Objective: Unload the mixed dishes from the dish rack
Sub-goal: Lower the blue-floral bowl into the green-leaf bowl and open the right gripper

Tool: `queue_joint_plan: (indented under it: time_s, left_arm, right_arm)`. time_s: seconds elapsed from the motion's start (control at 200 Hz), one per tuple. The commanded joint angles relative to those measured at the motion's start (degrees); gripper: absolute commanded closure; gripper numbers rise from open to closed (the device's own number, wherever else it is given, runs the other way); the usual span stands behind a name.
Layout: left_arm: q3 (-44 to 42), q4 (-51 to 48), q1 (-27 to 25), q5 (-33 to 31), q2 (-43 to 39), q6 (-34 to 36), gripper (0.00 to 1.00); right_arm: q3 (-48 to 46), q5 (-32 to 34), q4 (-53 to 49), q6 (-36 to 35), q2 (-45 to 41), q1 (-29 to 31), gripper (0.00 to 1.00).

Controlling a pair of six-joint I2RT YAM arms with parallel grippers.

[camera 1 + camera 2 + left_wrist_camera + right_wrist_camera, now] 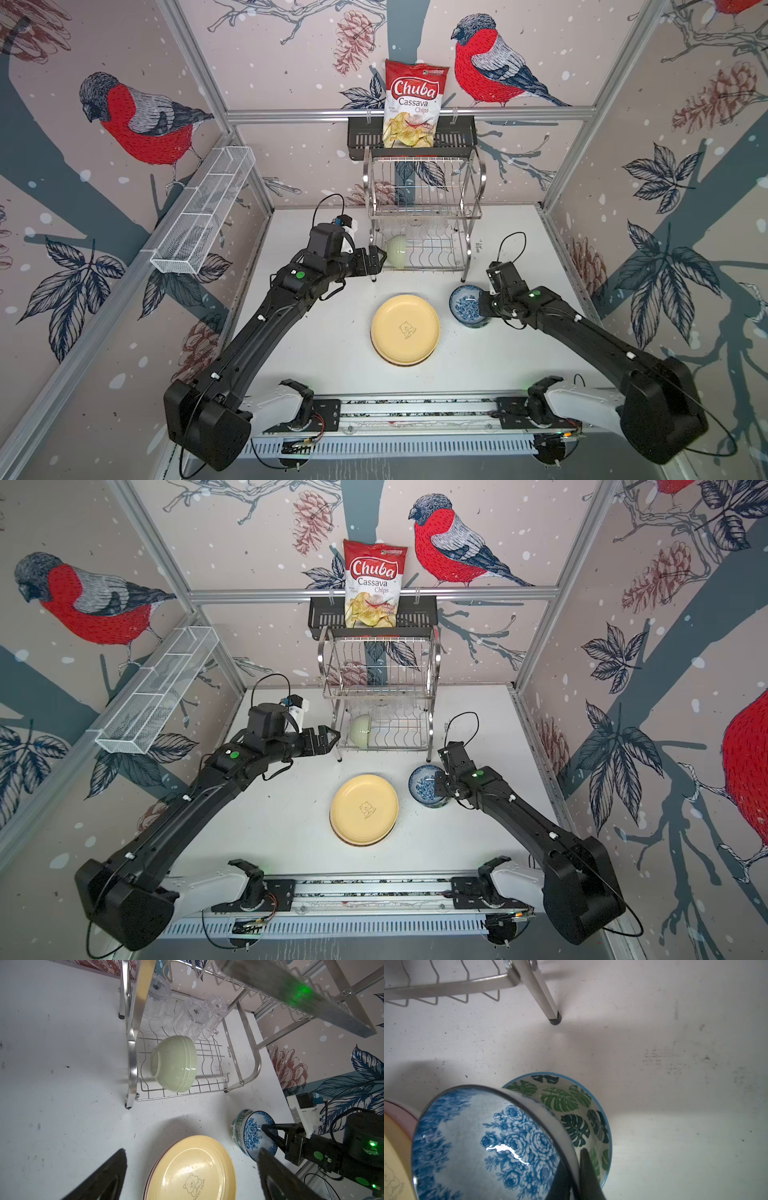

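While the right gripper (574,1164) is clenching the rim of the blue-white floral bowl (483,1140), tilted into the green-leaf print bowl (566,1101), the released left gripper (330,738) is hovering left of the pale green ceramic bowl (174,1064) on the steel wire dish rack (132,1053) lower tier; straddling its rim squarely is advisable

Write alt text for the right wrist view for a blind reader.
The right gripper pinches the rim of a blue-white rose-patterned bowl, tilted inside a green-leaf print bowl on the white table. A leg and wire shelf of the dish rack stand beyond them. Edges of a yellow plate and a pink plate show beside the bowls.
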Motion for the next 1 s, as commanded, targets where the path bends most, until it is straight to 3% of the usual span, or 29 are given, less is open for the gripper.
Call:
queue_joint_plan:
  time_s: [0.0, 0.595, 0.996]
  left_arm:
    - [0.2, 0.4, 0.1, -0.2, 0.0, -0.4, 0.04]
    - [0.5, 0.0, 0.4, -0.1, 0.8, -0.4, 0.04]
    - [0.9, 0.2, 0.6, 0.4, 1.5, -0.6, 0.04]
  right_arm:
    - [-0.2, 0.6, 2.5, -0.2, 0.6, -0.2, 1.0]
    - [-2.1, 0.9, 3.3, 1.6, 2.2, -0.8, 0.87]
    - [-2.1, 0.9, 2.4, 2.2, -0.4, -2.4, 0.66]
